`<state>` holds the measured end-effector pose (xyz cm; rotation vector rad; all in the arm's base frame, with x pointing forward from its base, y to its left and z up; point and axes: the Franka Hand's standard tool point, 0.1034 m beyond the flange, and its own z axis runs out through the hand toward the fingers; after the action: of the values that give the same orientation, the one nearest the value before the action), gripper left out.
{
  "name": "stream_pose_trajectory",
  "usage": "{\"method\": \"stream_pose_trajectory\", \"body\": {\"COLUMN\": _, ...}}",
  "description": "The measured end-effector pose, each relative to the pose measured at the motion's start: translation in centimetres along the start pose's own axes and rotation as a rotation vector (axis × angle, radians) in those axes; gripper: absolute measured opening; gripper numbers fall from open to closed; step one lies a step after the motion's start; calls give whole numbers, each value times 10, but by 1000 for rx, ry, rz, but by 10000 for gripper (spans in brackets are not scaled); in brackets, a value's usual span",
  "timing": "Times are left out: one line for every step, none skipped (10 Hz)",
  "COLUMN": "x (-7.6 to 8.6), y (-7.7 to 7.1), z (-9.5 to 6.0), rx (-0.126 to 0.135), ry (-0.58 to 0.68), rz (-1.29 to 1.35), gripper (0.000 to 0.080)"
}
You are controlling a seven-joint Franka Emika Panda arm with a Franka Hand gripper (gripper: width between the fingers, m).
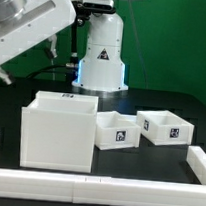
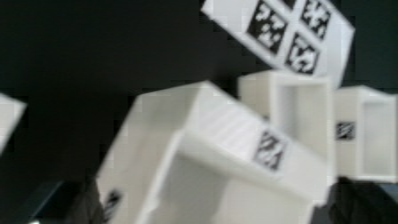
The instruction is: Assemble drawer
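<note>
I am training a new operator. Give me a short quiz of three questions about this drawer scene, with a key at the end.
1. Which part is the tallest: the large shell, the middle tray or the outer tray?
2. True or false: the middle tray already sits inside the large shell.
3. Which flat thing with several tags shows in the wrist view?
A) the marker board
B) a drawer handle
C) a screwdriver

Key:
1. The large shell.
2. False. Both trays stand outside it, in a row toward the exterior view's right.
3. A
</note>
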<state>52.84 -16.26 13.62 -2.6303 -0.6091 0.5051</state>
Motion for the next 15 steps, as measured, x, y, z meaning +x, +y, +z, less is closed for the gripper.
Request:
{"method": "stream_pose_trajectory", "body": {"x": 2, "y": 3, "z": 0, "rx": -23, "ry": 93, "rz": 72, "gripper": 649}}
{"method": "stream_pose_trajectory", "body": {"x": 3, "y": 7, "z": 3, "rx": -42, "ry": 184, "rz": 113, "gripper": 649}}
{"method": "stream_pose_trajectory", "body": {"x": 4, "y": 13, "z": 7, "rx": -54, "ry": 229, "rz": 127, "gripper": 649}}
{"method": "stream_pose_trajectory", "body": {"x": 8, "y": 19, "z": 7, "rx": -63, "ry": 305, "rz": 127, "gripper": 649}}
{"method": "stream_pose_trajectory", "body": {"x": 5, "y": 22, "z": 6, "rx": -76, "ry": 351, "rz": 130, "gripper": 649}}
{"method": "stream_pose_trajectory", "body": {"x": 4, "y": 25, "z": 7, "rx": -88, "ry": 383, "rz": 131, "gripper": 649}}
{"method": "stream_pose_trajectory", "body": {"x": 4, "y": 30, "z": 6, "rx": -105, "ry": 437, "rz": 134, "gripper": 649}}
{"method": "stream_pose_trajectory", "body": {"x": 5, "y": 33, "z": 4, "rx": -124, "ry": 490, "rz": 178, "gripper": 649}}
{"method": "stream_pose_trajectory", "body": {"x": 9, "y": 32, "z": 2, "rx": -165, "ry": 584, "rz": 291, "gripper": 649}}
{"method": "stream_pose_trajectory", "body": {"x": 15, "y": 23, "z": 7, "rx": -160, "ry": 605, "rz": 402, "gripper": 649}}
{"method": "stream_pose_trajectory", "body": {"x": 23, "y": 19, "z": 10, "rx": -170, "ry": 627, "rz": 486, "gripper": 649}}
{"method": "stream_pose_trajectory", "body": {"x": 26, "y": 17, "z": 17, "rx": -205, "ry": 650, "rz": 523, "gripper": 649}}
{"method": "stream_pose_trajectory", "body": {"x": 25, "y": 14, "z": 26, "rx": -220, "ry": 642, "rz": 520, "gripper": 649}}
{"method": "stream_pose_trajectory", "body": {"x": 24, "y": 16, "z": 24, "rx": -216, "ry": 643, "rz": 521, "gripper": 649}}
{"method": "stream_pose_trajectory", "body": {"x": 24, "y": 16, "z": 24, "rx": -217, "ry": 643, "rz": 522, "gripper": 649}}
